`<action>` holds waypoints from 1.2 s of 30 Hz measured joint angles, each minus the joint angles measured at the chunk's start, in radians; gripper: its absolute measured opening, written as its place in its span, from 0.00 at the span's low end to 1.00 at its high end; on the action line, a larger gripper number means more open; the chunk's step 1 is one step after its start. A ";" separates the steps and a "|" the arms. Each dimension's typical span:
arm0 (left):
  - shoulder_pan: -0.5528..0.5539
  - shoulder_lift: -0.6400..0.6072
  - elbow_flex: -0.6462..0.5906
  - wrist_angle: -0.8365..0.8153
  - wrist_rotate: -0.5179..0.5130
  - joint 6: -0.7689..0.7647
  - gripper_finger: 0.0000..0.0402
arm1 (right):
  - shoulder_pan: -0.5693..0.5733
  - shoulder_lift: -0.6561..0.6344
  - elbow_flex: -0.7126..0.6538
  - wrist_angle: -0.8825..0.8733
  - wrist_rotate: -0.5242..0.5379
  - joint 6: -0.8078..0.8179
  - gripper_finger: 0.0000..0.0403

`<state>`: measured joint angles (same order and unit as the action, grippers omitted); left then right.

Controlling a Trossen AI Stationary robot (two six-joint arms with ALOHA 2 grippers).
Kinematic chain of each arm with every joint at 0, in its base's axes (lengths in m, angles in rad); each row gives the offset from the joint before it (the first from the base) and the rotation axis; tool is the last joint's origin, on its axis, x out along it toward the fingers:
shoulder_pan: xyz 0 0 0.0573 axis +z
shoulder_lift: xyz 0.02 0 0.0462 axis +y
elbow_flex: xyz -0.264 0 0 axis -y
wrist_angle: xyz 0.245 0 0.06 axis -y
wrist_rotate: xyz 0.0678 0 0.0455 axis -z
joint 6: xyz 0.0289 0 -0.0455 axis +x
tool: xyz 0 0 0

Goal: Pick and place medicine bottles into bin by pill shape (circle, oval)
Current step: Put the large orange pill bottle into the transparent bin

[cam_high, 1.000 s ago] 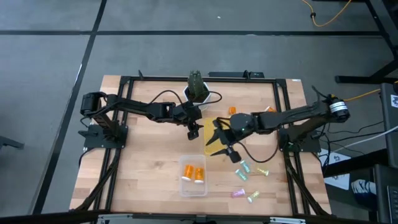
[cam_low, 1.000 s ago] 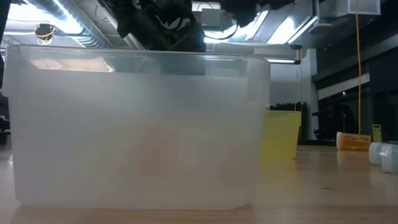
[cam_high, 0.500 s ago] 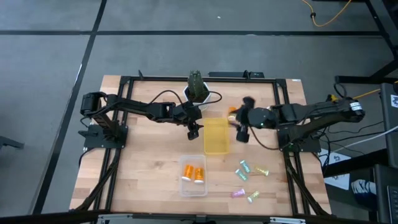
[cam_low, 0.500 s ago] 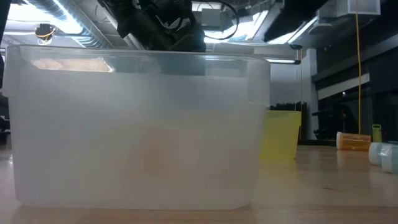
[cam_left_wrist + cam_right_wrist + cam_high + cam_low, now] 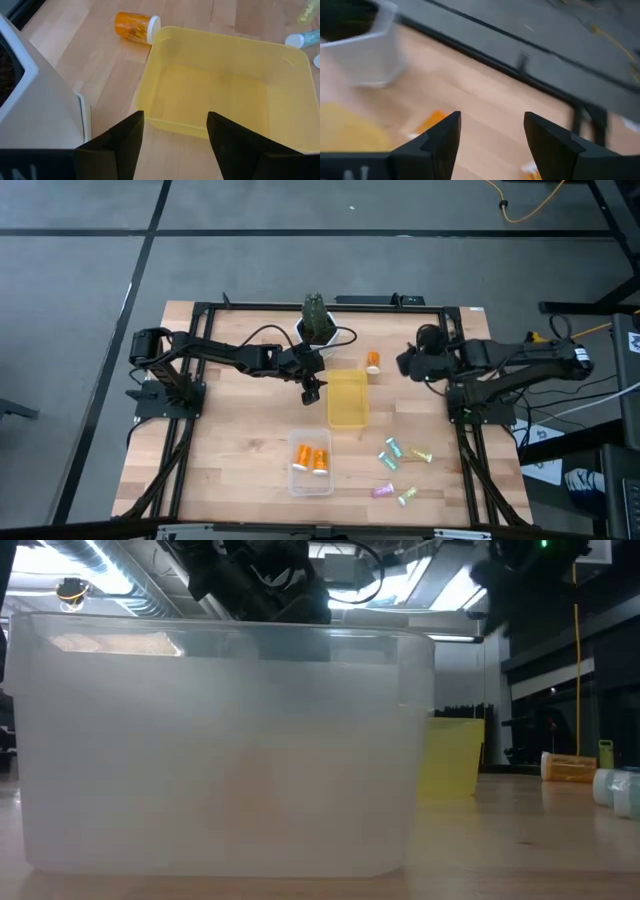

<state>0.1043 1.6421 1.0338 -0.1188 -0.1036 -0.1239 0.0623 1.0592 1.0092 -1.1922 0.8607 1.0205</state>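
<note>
I count two orange vials [image 5: 311,457] already lying in the clear bin [image 5: 311,478], while the yellow bin [image 5: 348,399] sits empty between my arms. One orange white-capped bottle [image 5: 372,361] lies on its side just beside the yellow bin's far corner, and five pale green and pink vials [image 5: 398,468] are scattered on the wood-slat table [image 5: 230,440]. My right gripper [image 5: 492,131] hovers parted and empty near the table's right edge; the left gripper [image 5: 175,127], also parted and empty, hangs just left of the smooth translucent plastic of the yellow bin.
</note>
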 joint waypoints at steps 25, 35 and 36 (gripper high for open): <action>0.000 0.000 0.000 0.000 0.000 0.004 0.53 | -0.640 0.092 0.000 -0.127 -0.438 -0.236 0.54; 0.000 0.000 0.000 0.000 0.000 0.004 0.53 | -0.764 0.286 0.000 -0.089 -0.598 -0.573 0.54; 0.000 0.000 0.000 0.000 0.000 0.004 0.53 | -0.776 0.305 0.000 -0.090 -0.605 -0.590 0.54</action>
<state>0.1046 1.6421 1.0340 -0.1188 -0.1036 -0.1204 -0.7135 1.3644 1.0088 -1.2818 0.2558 0.4304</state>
